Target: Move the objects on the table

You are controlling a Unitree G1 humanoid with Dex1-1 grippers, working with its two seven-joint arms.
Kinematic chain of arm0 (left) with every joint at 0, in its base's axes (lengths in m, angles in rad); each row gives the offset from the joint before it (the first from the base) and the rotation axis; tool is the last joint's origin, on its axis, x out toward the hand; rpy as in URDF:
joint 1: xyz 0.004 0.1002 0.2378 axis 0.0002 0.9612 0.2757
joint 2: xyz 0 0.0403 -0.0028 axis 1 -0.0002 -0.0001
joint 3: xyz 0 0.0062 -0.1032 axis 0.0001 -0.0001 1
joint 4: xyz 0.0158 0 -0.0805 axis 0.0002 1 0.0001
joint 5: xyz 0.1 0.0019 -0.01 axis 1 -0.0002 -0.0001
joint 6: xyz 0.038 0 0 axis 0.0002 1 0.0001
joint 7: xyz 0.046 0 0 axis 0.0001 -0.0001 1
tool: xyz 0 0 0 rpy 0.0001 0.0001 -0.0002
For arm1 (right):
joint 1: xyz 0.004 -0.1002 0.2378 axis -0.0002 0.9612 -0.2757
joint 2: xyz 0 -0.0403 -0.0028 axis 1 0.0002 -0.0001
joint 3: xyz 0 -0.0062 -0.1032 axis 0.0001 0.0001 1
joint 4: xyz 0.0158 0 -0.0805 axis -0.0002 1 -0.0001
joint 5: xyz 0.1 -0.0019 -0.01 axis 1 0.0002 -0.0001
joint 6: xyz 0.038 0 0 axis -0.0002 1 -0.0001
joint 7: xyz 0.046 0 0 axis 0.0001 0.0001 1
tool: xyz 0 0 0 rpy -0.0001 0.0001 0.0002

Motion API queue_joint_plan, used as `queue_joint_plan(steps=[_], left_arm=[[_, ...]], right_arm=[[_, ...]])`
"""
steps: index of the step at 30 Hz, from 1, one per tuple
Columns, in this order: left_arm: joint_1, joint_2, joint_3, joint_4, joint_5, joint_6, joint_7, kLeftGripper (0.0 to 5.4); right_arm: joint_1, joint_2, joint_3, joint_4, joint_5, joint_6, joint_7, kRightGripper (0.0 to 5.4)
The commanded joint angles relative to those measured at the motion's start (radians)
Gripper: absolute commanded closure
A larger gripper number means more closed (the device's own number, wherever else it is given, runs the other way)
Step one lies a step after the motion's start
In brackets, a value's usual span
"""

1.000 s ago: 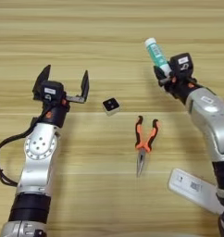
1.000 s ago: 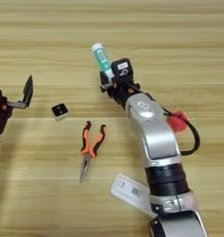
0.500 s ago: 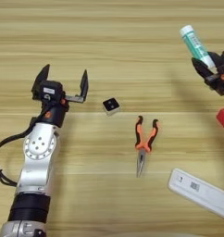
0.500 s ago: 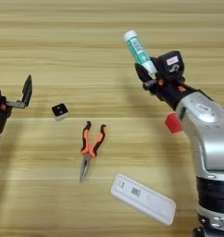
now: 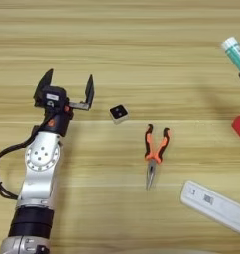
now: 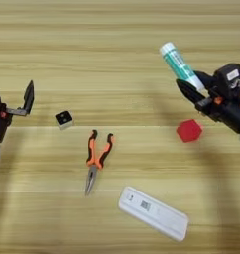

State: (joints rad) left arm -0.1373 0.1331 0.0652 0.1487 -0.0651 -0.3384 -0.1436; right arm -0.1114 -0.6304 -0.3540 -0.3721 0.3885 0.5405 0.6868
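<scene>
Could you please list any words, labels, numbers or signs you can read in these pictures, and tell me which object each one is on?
No text can be read here.
Glue stick, held in the right end effector: green label, print too blurred to read.
White bar: small dark marking, perhaps a code or label, too small to read.
Right end effector: small white tag on its housing, unreadable.
Left end effector: small white tag, unreadable.
Small black-and-white cube: no legible marking.

The glue stick (image 6: pixel 180 66) is showing white with a green label, the cube (image 6: pixel 189 131) black and white, the pliers (image 6: pixel 97 155) orange-handled, the bar (image 6: pixel 153 213) white, the surface (image 6: pixel 92 44) light wood with grain lines.
</scene>
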Motion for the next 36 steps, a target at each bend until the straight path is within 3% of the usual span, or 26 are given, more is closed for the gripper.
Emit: queue_joint_plan(steps=[1,7,20,36], left_arm=[[-0.017,0.009,0.001,0.012,0.002,-0.001,-0.009,0.0],[-0.02,0.011,0.001,0.013,0.002,0.0,-0.012,0.0],[-0.02,0.008,0.001,0.01,0.004,0.001,-0.016,0.0],[-0.011,0.005,0.0,0.007,0.004,-0.002,-0.015,0.0]], right_arm=[[0.055,-0.071,-0.03,0.054,0.001,-0.045,0.07,3.7],[0.124,-0.112,0.003,0.138,-0.029,-0.13,0.149,3.7],[0.182,-0.106,0.115,0.3,-0.095,-0.261,0.214,3.71],[0.176,-0.089,0.197,0.455,-0.126,-0.331,0.232,3.71]])
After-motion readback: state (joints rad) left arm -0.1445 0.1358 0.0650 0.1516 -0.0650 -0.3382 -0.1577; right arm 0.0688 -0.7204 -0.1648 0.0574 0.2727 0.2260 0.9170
